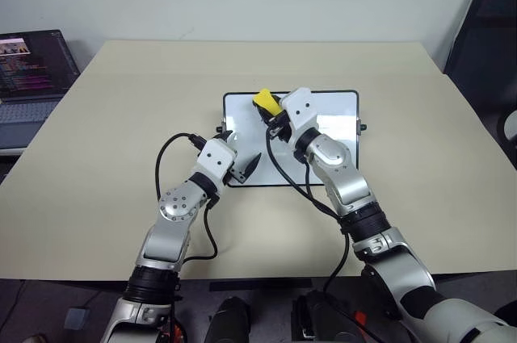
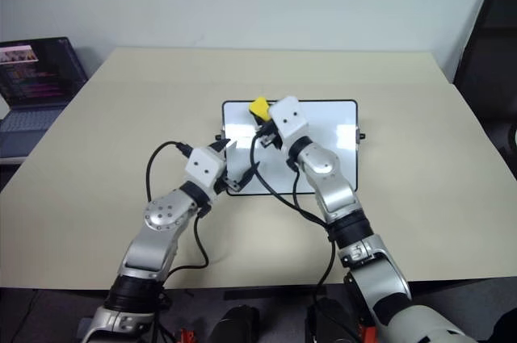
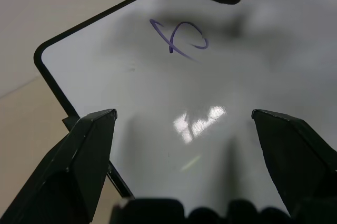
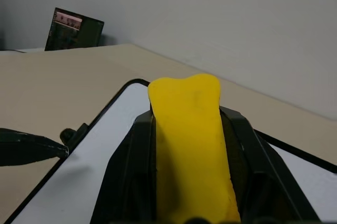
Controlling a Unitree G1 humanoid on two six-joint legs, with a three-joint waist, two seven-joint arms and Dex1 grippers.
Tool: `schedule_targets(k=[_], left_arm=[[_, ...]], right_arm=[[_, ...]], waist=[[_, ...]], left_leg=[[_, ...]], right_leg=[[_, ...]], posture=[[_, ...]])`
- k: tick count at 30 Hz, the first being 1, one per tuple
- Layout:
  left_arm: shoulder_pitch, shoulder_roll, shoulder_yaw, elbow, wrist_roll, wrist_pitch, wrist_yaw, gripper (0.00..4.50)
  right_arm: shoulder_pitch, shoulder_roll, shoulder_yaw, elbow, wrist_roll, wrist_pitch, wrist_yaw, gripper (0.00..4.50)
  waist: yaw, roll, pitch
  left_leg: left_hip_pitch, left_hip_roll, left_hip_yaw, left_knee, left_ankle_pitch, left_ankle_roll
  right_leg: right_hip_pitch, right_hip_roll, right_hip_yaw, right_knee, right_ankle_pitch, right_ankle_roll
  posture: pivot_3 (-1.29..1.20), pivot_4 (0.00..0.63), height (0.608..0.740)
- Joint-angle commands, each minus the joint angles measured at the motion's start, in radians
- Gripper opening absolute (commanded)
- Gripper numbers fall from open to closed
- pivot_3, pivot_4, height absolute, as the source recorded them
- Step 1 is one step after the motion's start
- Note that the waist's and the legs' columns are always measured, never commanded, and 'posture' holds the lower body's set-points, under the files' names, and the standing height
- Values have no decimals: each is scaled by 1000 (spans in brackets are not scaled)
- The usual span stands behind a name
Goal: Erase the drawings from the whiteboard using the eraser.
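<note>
Eraser [image 4: 190,145]: small yellow block, squeezed between the two black fingers of the right gripper [image 1: 272,116], its yellow face bulged and slightly waisted where it is pinched. In the head views it is seen held above the far-left part of the whiteboard [image 1: 335,109]; contact with the board surface cannot be told.

Whiteboard: white, glossy, thin black frame with rounded corners, small black knob on each short side. It is laid flat near the middle of the beige table [image 1: 105,141], long side across. Ceiling light is reflected in it.

Drawings: one loopy blue-purple scribble [image 3: 181,38] is seen in the left wrist view near a board corner, thin line, intact. Other marks cannot be made out in the head views.

Left gripper [image 1: 239,164]: fingers spread wide, nothing held, placed low over the near-left corner of the board, one finger over the white surface, the other at the frame edge.

A laptop [image 1: 34,69] with a lit screen is set beyond the table's left edge. A dark chair [image 1: 485,44] is seen at the far right.
</note>
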State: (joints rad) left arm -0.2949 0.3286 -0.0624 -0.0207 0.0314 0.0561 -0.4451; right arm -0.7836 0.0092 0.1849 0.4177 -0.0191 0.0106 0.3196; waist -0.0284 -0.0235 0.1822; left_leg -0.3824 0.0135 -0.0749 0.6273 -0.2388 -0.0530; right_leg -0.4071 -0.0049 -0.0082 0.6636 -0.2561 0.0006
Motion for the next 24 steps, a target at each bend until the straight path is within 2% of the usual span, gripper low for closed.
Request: schedule_targets(k=[1, 7, 12, 17, 24], left_arm=[[-10, 0, 1, -20, -16, -7, -4, 4500], [-16, 2, 1, -19, -21, 6, -10, 4500], [-13, -1, -8, -24, -22, 12, -13, 4500], [-23, 0, -8, -23, -24, 17, -12, 4500], [-23, 2, 0, -19, -24, 16, -5, 4500]], right_arm=[[-51, 13, 18, 59, -39, -45, -22, 1255], [-104, 12, 28, 147, -106, -10, -88, 1255], [-93, 7, 27, 147, -125, 4, -105, 1255], [-37, -20, 30, 74, -125, 37, -83, 1255], [153, -90, 37, -121, -134, 141, -40, 1255]], waist=[[0, 0, 0], [0, 0, 0], [0, 0, 0], [1, 0, 0], [5, 0, 0]], left_leg=[[0, 0, 0, 0, 0, 0], [0, 0, 0, 0, 0, 0], [0, 1, 0, 0, 0, 0], [0, 0, 0, 0, 0, 0], [0, 0, -1, 1, 0, 0]], right_leg=[[0, 0, 0, 0, 0, 0], [0, 0, 0, 1, 0, -1], [0, 0, 0, 1, 2, -3], [0, 0, 0, 1, 2, -3], [0, 0, 0, 1, 1, -2]], posture=[[0, 150, 740], [0, 150, 740], [0, 150, 740], [0, 150, 740], [0, 150, 740]])
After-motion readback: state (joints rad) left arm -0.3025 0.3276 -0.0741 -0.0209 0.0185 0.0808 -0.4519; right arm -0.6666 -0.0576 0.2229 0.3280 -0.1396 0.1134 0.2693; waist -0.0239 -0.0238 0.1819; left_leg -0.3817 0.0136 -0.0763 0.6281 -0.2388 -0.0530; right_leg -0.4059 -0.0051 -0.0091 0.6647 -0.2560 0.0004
